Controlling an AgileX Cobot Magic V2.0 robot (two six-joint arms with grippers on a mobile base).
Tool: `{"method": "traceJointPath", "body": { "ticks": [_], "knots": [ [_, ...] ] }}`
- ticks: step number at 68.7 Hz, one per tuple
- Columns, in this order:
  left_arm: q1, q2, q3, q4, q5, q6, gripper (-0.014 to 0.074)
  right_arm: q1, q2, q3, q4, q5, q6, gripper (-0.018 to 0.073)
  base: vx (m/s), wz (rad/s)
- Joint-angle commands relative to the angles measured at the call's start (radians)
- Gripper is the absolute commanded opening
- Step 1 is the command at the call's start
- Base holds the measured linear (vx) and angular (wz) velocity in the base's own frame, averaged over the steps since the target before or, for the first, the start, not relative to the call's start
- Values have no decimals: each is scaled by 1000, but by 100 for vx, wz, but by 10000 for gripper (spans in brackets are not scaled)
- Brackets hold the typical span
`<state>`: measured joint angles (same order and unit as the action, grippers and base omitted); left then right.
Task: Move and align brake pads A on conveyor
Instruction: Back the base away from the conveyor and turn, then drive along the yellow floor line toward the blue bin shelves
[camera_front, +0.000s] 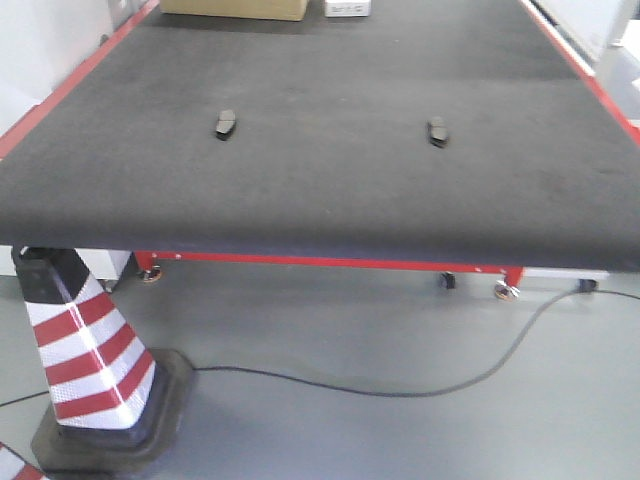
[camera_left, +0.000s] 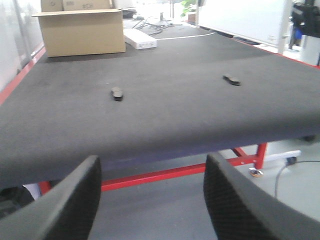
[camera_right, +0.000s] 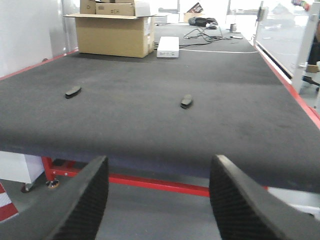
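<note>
Matte woven conveyor (camera_front: 330, 210), both jaws empty.
You have one dark oblong left pad (camera_front: 225, 124) on the conveyor's left half and a right pad (camera_front: 438, 131) on its right half; your left jaws and right jaws, black and cross-hatched, gape wide, holding nothing.

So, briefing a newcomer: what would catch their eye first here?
Two small dark grey oblong brake pads lie well apart on the wide, red-edged dark grey woven belt. A red-and-white striped traffic cone stands on the floor by its near left corner; a brown cardboard box sits at its far left end.
</note>
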<state>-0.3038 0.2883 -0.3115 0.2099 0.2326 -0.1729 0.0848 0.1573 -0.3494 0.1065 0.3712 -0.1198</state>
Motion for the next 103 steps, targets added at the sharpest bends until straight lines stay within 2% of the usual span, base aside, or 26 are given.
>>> {"method": "traceJointPath", "body": {
  "ticks": [1, 26, 103],
  "knots": [
    [-4, 12, -28, -3, -72, 0, 439, -3, 13, -28, -8, -73, -11, 432, -33, -21],
    [-4, 12, -28, -3, -72, 0, 439, -3, 13, -28, -8, -73, -11, 432, -27, -48],
    [-4, 12, -28, -3, -72, 0, 439, -3, 13, -28, -8, -74, -11, 432, -7, -79]
  ]
}}
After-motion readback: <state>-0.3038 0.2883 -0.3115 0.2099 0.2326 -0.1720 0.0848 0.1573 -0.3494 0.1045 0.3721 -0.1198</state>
